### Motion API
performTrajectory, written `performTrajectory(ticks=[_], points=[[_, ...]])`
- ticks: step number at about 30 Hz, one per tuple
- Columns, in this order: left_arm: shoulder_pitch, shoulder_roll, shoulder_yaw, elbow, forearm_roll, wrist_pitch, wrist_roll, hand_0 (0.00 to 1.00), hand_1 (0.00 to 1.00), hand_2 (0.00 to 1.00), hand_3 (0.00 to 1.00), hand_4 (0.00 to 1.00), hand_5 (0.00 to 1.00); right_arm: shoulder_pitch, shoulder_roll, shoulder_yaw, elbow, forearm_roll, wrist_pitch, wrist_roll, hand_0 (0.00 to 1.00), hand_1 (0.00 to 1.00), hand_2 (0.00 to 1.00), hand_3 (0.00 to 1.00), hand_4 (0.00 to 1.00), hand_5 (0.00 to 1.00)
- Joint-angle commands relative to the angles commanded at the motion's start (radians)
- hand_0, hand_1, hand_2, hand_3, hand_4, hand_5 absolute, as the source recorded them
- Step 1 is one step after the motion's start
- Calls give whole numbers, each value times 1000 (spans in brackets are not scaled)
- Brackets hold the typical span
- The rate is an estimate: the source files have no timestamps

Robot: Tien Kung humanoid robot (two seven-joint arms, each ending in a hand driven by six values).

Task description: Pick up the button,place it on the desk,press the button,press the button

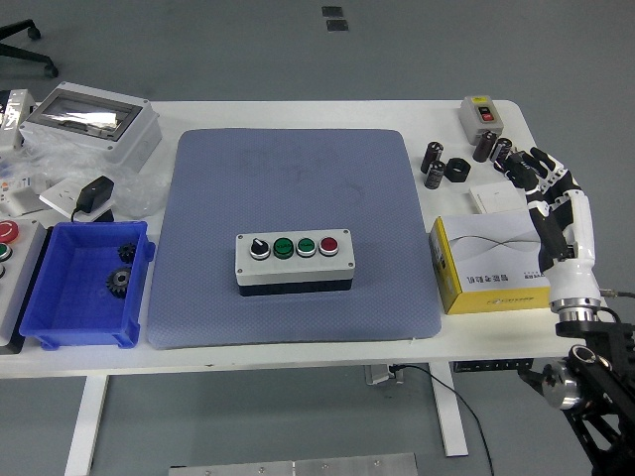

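- Grey, the push-button control box (294, 261) sits a little below the middle of the frame, flat on the blue-grey mat (292, 178), with nothing touching it.
- Along its top run four controls in a row: a black selector knob (258, 247) at the left, then two green buttons (295, 246), then a red button (328, 243) at the right end.
- My right hand (549, 193) is at the right edge of the frame, well apart from the box, over the table's right side beside the yellow and white carton (491, 264).
- My fingers (526, 165) are spread apart and extended toward the upper left, holding nothing; their tips lie near the small black cylinders (434, 164) and the white plate (493, 198) behind the carton.
- My white forearm runs down from the hand to the black arm joints in the lower right corner.
- Upper right of the frame, a small grey switch box with a red and a black button (483, 114) stands near the table's far corner.
- Lower left, a blue bin (87, 288) holds two dark gears (120, 269).
- Above the bin lie a black adapter (95, 192) and, in the upper left, a grey enclosure with a clear lid (91, 123).
- At the far left edge a red button (6, 232) shows on a partly cut-off panel.
- All of this rests on the white table (298, 113).
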Motion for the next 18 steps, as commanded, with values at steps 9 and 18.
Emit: performTrajectory(ticks=[9, 18], points=[[-1, 5, -13, 2, 21, -3, -6, 652, 570, 509, 576, 462, 45, 5, 6, -7, 2, -23, -7, -6, 803, 758, 789, 764, 719, 520], [1, 12, -14, 3, 26, -1, -8, 652, 570, 510, 578, 463, 48, 13, 5, -10, 4, -24, -7, -8, 802, 756, 787, 761, 722, 525]])
